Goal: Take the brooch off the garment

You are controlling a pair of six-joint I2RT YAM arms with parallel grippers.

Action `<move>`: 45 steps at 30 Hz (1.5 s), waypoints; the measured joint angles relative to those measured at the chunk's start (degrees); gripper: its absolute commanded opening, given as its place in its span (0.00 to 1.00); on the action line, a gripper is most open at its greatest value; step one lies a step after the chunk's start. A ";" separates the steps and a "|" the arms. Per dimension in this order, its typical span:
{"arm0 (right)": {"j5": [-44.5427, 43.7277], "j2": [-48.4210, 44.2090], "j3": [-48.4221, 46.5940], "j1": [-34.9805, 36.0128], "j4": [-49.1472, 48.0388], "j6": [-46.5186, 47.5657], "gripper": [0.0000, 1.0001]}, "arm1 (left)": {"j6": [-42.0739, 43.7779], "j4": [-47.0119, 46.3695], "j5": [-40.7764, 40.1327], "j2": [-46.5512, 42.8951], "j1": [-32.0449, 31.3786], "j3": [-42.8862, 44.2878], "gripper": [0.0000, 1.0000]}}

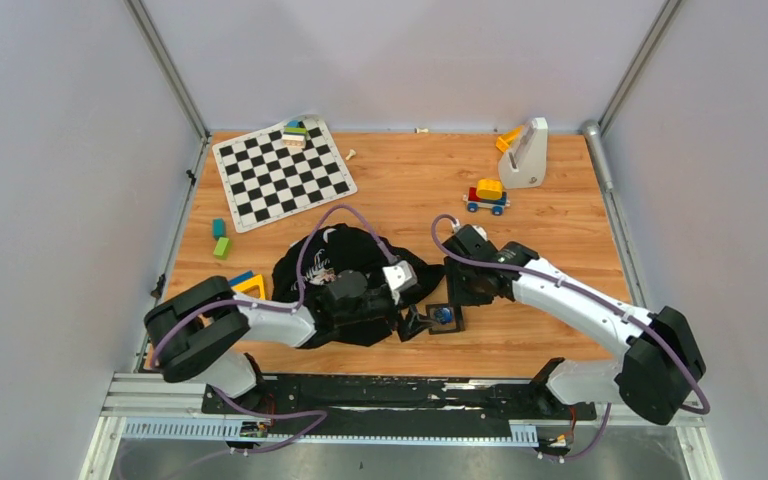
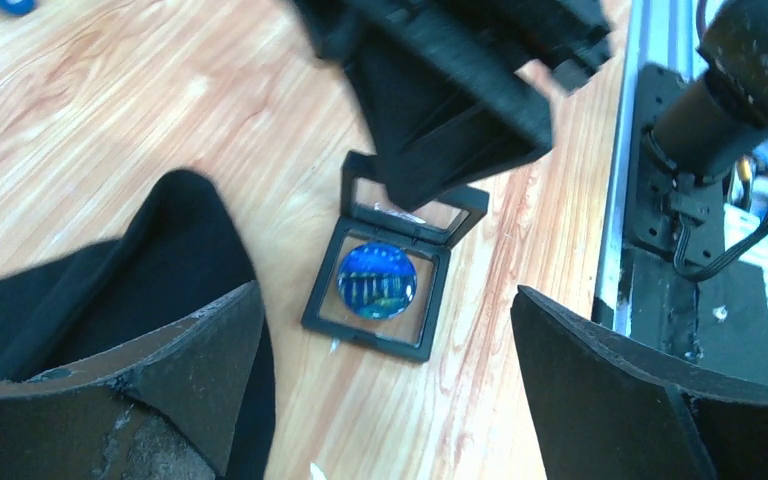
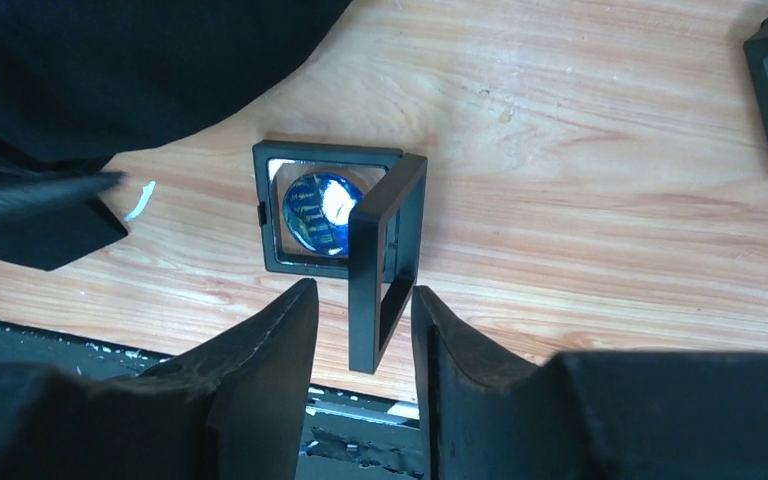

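Blue and round, the brooch (image 2: pixel 377 279) is seen lying in an open black case (image 2: pixel 322 318) on the wooden table (image 1: pixel 560 240) beside the black garment (image 1: pixel 345 250), the case's raised lid (image 3: pixel 385 270) flanked closely by the right hand (image 3: pixel 364 290), whether gripped cannot be told, while the left hand (image 2: pixel 384 300) is held wide open, empty.

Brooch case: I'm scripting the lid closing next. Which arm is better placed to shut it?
Right. The right gripper has its fingers either side of the upright lid, so a push could probably fold it over the brooch. The left gripper hangs open above the case, fingers wide of it.
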State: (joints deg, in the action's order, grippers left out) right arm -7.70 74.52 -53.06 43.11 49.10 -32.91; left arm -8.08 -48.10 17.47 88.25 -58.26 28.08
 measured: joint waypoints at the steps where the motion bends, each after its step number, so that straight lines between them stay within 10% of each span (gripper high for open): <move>1: 0.11 -0.90 0.63 0.00 -0.20 -0.02 0.37 | -1.42 -1.09 -1.75 -1.75 -0.02 -1.84 1.00; 8: 0.98 -8.20 3.74 -0.94 -2.34 -0.83 0.26 | -20.57 4.13 -19.34 -14.88 0.59 -11.13 0.87; 23: 3.50 -12.92 11.02 -4.31 -8.41 -3.67 0.16 | -36.59 14.71 -14.32 0.00 1.22 -0.11 0.00; 45: 10.67 -7.65 11.04 -4.42 -13.75 -2.99 0.05 | -39.63 10.43 -8.50 14.64 1.22 7.56 0.00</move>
State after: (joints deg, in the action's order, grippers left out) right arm 2.96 66.87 -42.02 38.70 35.35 -35.90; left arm -47.70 -37.67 8.97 102.89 -57.04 35.64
